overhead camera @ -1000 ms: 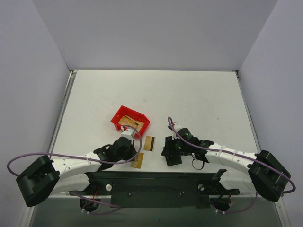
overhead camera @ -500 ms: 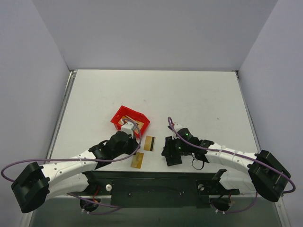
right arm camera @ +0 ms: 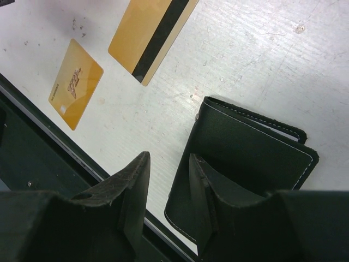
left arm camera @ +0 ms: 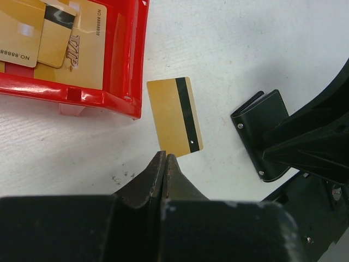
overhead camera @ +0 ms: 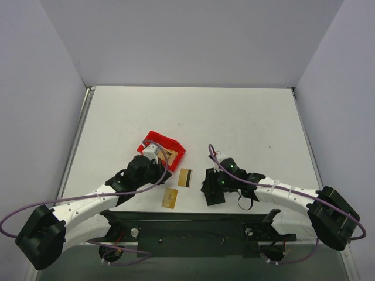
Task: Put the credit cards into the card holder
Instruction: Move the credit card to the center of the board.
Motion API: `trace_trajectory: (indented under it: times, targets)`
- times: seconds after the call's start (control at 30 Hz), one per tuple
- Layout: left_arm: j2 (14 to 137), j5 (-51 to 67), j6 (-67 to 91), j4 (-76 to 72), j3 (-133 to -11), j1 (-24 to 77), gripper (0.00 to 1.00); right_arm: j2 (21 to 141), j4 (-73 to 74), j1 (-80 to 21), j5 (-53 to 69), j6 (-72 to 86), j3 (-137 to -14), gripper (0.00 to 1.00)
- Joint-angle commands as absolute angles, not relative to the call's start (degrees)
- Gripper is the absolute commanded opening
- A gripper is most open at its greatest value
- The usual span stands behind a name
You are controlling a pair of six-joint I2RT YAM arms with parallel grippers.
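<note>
- A red plastic bin [left arm camera: 82, 95] is seen just ahead of the left gripper [left arm camera: 163, 158], off to its left.
- A white table [overhead camera: 234, 117], scuffed and scratched, is spread beneath the left gripper and the right gripper [right arm camera: 169, 164].
- A few dark specks [left arm camera: 122, 176] are scattered on the table just left of the left gripper's tips.
- A black plate [overhead camera: 193, 225] is fixed along the table's near edge, behind both grippers.
- Grey walls [overhead camera: 193, 41] are set well beyond both grippers.
</note>
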State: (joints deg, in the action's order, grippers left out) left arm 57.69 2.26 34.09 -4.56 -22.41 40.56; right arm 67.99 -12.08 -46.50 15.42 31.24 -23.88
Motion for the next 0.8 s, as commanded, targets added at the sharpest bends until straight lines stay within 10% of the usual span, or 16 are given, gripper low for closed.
trace_trajectory:
  times: [0.0, 0.77]
  targets:
    - [58.8, 2.4, 33.8, -6.6, -23.0, 40.3, 0.00, 68.2, -11.0, -46.1, 14.3, 30.4, -25.7, 0.31]
    - [78.1, -12.4, 34.4, 8.7, -32.4, 50.7, 0.00, 69.8, -11.1, -46.0, 14.2, 30.7, -26.3, 0.30]
